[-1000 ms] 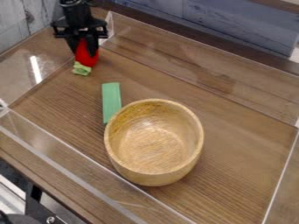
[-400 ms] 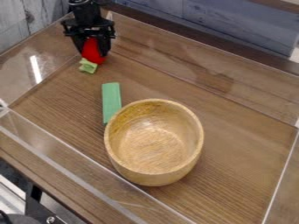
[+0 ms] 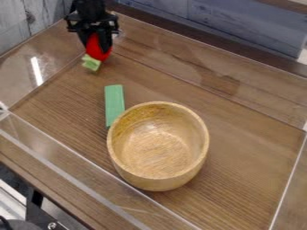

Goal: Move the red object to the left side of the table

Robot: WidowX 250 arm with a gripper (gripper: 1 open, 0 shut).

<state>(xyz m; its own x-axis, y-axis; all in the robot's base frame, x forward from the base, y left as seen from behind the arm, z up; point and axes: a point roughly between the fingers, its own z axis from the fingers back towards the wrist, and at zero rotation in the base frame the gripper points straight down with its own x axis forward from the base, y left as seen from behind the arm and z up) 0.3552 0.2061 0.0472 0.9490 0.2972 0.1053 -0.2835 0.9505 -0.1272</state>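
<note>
At the tabletop's [image 3: 240, 135] far left corner, my gripper [image 3: 96, 49] stands clamped on the red object [image 3: 93, 56]; glossy, light and likely slippery, best pinched across its rounded middle.

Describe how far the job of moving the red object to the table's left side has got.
Done: the red object is gripped and lifted at the far left of the table, well away from the green block and wooden bowl. In hand: the hand sits directly over it, holding it. Left: carrying it to its place, lowering and releasing it, then withdrawing the hand.
</note>
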